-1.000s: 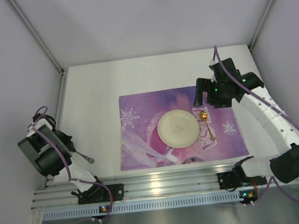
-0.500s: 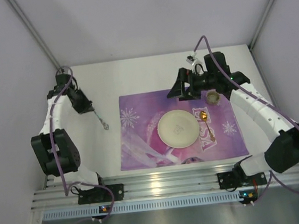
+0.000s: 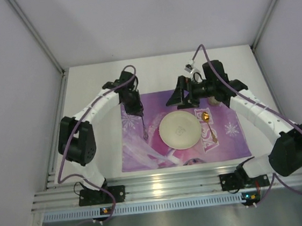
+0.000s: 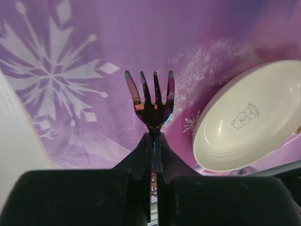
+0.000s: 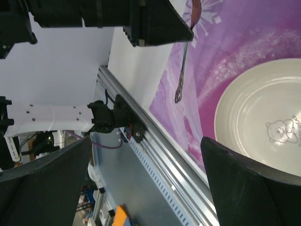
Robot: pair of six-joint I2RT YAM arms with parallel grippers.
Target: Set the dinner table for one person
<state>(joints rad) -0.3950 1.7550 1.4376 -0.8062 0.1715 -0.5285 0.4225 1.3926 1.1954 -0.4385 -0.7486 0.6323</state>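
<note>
A second ago the left arm was folded at the near left corner of the bench (image 3: 94, 113), with the fork (image 3: 144, 128) held over bare white surface. Since then it has been swung round by the far left and is now stretched over the left part of the purple placemat (image 3: 229, 137). The left fingers (image 4: 149, 150) are pressed narrow on the fork's handle, tines pointing away from the wrist. Whether the tines touch the mat cannot be told.

The right arm has been drawn leftward, from above the spoon (image 3: 210, 125) to above the mat's far edge. The right fingers (image 3: 177, 96) are spread wide with nothing between them, as before. The plate (image 3: 180, 130) and the spoon have not been moved.

The fork is held between the snowflake print and the plate's left rim, with a strip of bare mat seen on either side. The spoon lies just right of the plate. White bench is left open beyond the mat's left and far edges, bounded by walls on three sides. The near edge is closed by the ribbed rail (image 3: 164, 184). The two sets of fingers are kept apart, with the plate's far left rim between them.
</note>
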